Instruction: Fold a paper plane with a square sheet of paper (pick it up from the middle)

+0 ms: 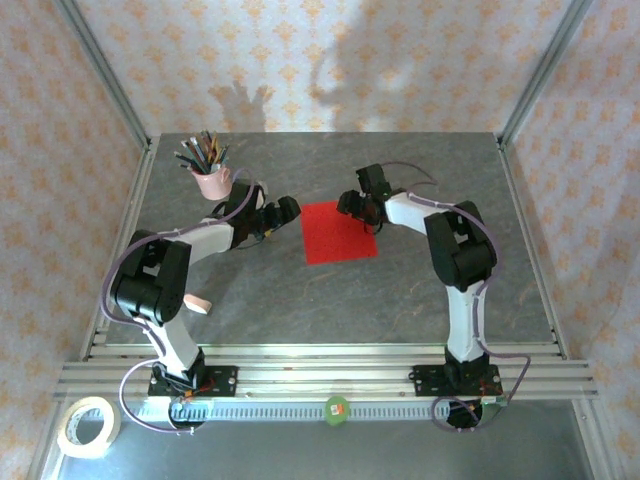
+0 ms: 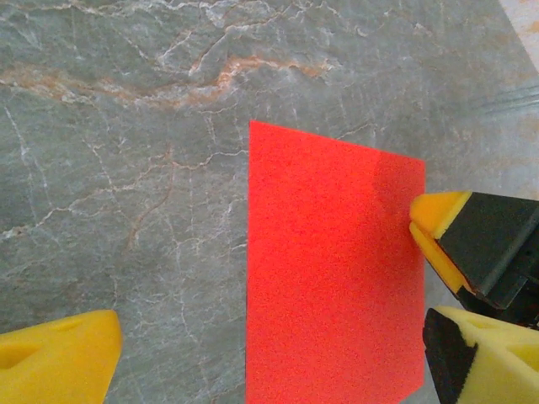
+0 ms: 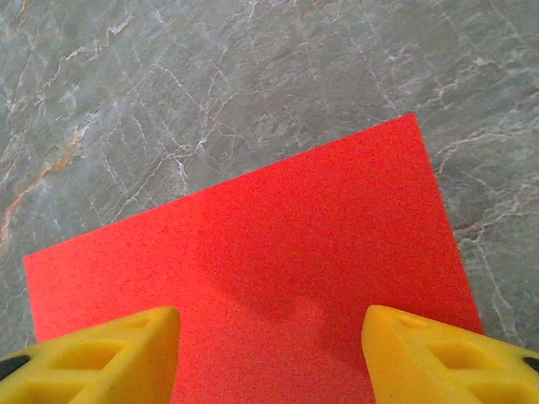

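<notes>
We see the red paper sheet (image 1: 338, 232) lying flat on the grey stone-look table (image 1: 400, 300), approx. mid-table, btw. the two grippers. It reads to us as a plain flat sheet w/ straight edges and no creases we can make out, so not a dart shape.

Left gripper (image 1: 283, 210) is raised above the table, just off the sheet's left side, near its far-left corner. In the left wrist view its yellow fingers (image 2: 59, 362) stand wide apart, one over bare table and the other past the sheet's opposite edge, w/ the sheet spanning the gap. Jaws open, nothing held.

Right gripper (image 1: 350, 203) is at the sheet's far edge, twd. the far-right corner. In the right wrist view its yellow fingertips (image 3: 109, 358) are clearly apart, both over the red paper, w/ a soft shadow on the sheet btw. them. Jaws parted and nothing pinched; we can't tell if the tips touch the paper.

Elsewhere, a pink cup (image 1: 211, 182) w/ pens (image 1: 203, 153) stands at far left, just beside the left arm. A small pale pink item (image 1: 197, 305) lies near the left arm's base side. A tape roll (image 1: 88, 425) sits off the table at near left.
</notes>
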